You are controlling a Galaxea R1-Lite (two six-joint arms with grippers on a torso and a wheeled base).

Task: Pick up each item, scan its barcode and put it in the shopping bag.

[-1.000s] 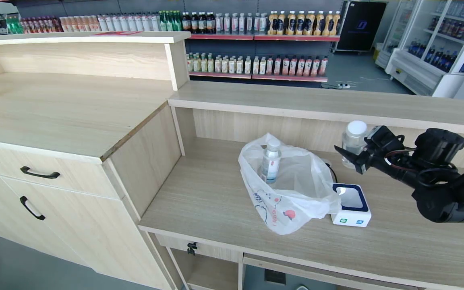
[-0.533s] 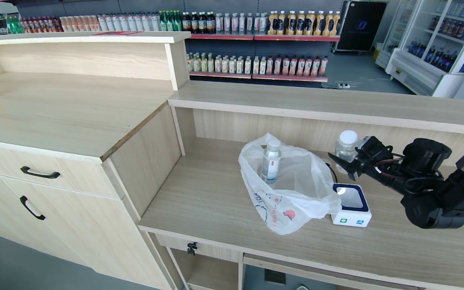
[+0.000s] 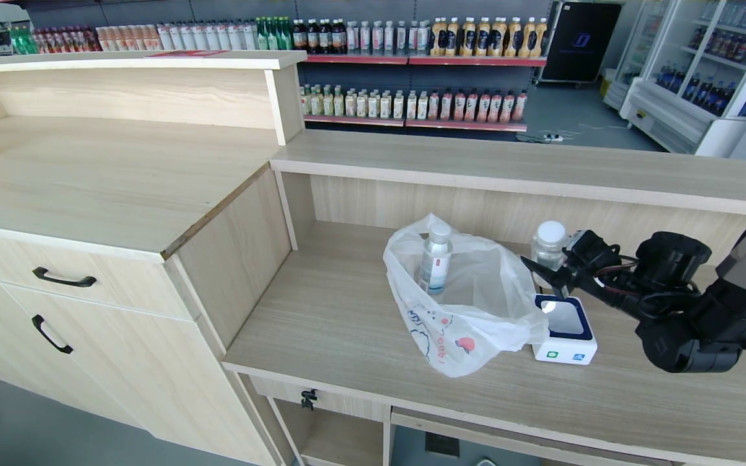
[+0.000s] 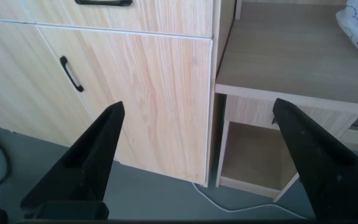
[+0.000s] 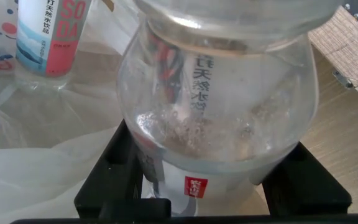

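The worktop (image 3: 347, 310) is pale beige wood with fine grain. The shopping bag (image 3: 476, 304) is translucent white, printed in red and blue. Its bottle (image 3: 436, 262) is clear and white-capped, with a red-and-white label. The jar (image 3: 549, 244) is clear with a white cap. The scanner (image 3: 565, 330) is white with a navy frame. The right hand (image 3: 544, 270) and left hand (image 4: 197, 106) are black.

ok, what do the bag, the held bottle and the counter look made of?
Bag: thin translucent white plastic film, crinkled, slightly glossy.
Bottle: clear see-through body, white cap; plastic or glass, cannot tell.
Counter: pale wood grain, matte; probably laminate board, possibly solid wood.
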